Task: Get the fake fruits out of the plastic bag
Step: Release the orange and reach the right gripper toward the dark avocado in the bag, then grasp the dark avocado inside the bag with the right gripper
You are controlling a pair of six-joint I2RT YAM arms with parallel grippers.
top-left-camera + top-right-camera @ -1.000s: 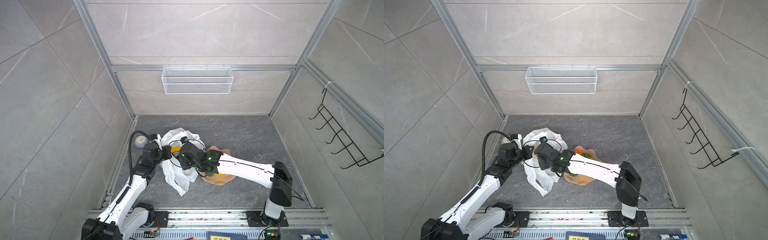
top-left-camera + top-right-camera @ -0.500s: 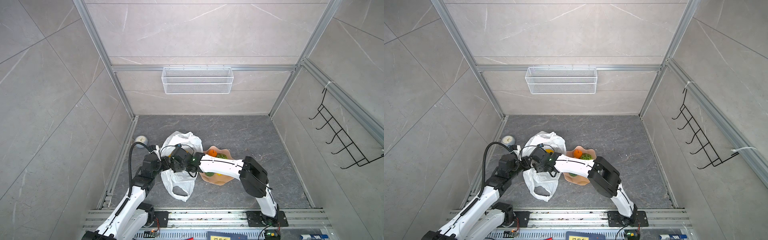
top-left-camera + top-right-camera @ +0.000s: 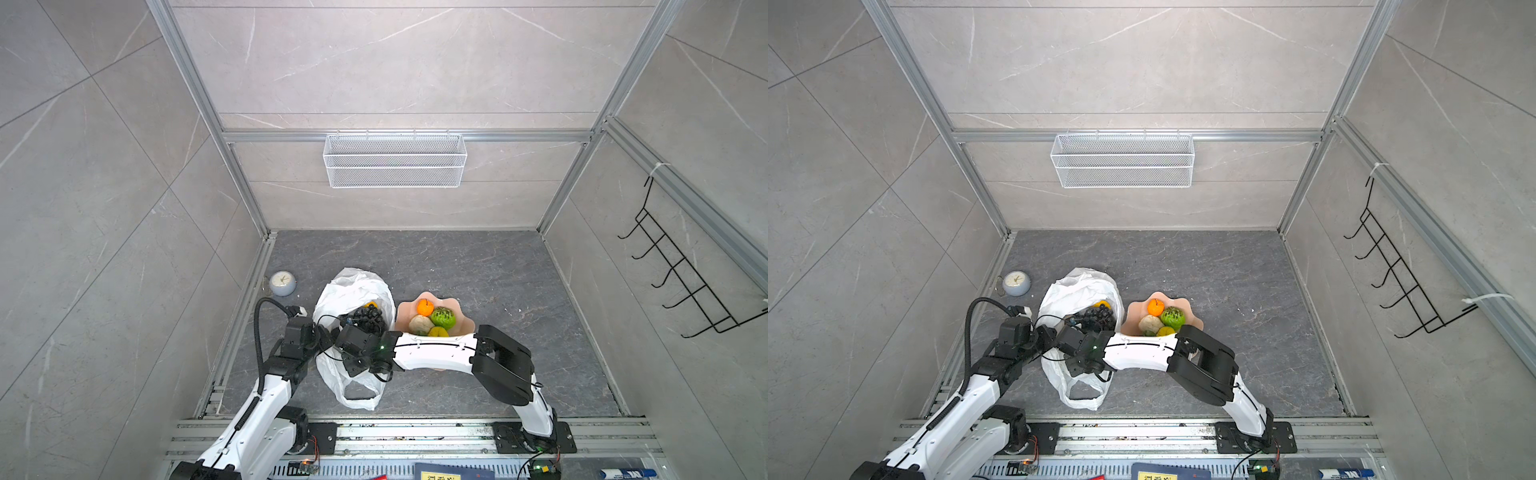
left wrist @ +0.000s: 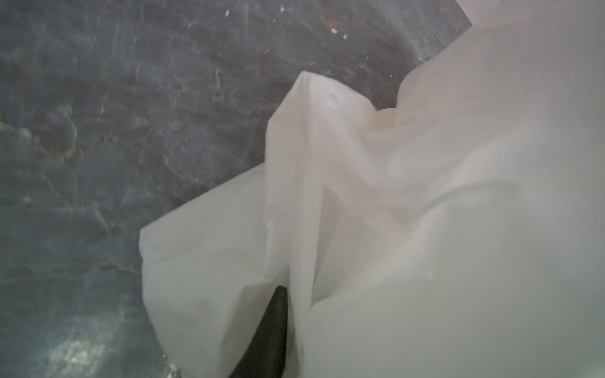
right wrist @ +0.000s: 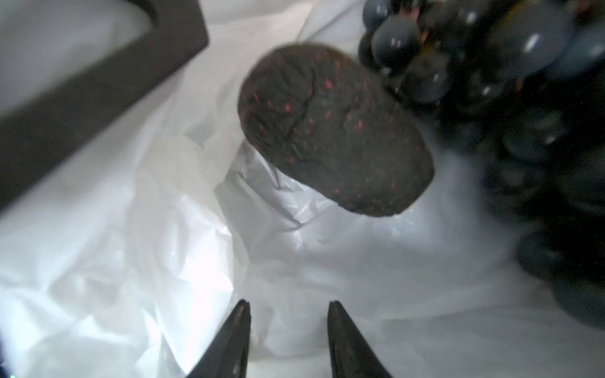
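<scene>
The right wrist view looks inside the plastic bag (image 5: 157,235). There a dark brown fruit (image 5: 334,131) lies on the white film just beside a dark grape bunch (image 5: 523,98). The right gripper (image 5: 288,311) has its jaws spread with nothing between them, short of that fruit.

The left wrist view shows one dark finger (image 4: 275,327) under draped bag film. Whether the left gripper (image 3: 325,335) pinches it I cannot tell.

Both top views show a wavy pink plate (image 3: 404,318) beside the bag. It holds an orange (image 3: 425,307), a bumpy green fruit (image 3: 443,318), a cream fruit (image 3: 420,324) and a yellow fruit (image 3: 438,331).

A small clock (image 3: 283,283) sits near the bag on the dark marbled floor (image 3: 478,270). The grey tiled walls carry a wire-mesh basket (image 3: 395,160) and a hook rack (image 3: 681,274).
</scene>
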